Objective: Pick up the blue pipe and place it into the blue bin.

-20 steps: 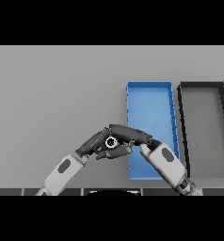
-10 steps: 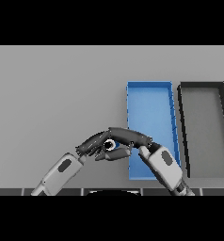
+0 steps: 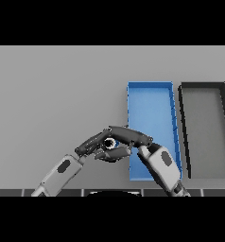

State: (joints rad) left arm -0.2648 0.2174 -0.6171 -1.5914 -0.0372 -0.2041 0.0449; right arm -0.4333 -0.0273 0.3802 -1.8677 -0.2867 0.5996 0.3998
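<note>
I read no writing; both robot hands, right [image 3: 128, 136] and left [image 3: 93, 144], clamp the mostly hidden blue pipe [image 3: 111, 143] just left of the blue bin [image 3: 150, 87].

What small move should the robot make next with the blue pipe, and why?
Probably carry the small blue pipe rightward over the blue rectangular bin. The right hand appears curled round it, just left of the bin's near left wall, with the left hand meeting it there. The pipe is not yet over the bin.

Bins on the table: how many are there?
2. The blue bin is right of centre; the black bin is beside it, farther right. The hands cover little, so none seems hidden.
</note>
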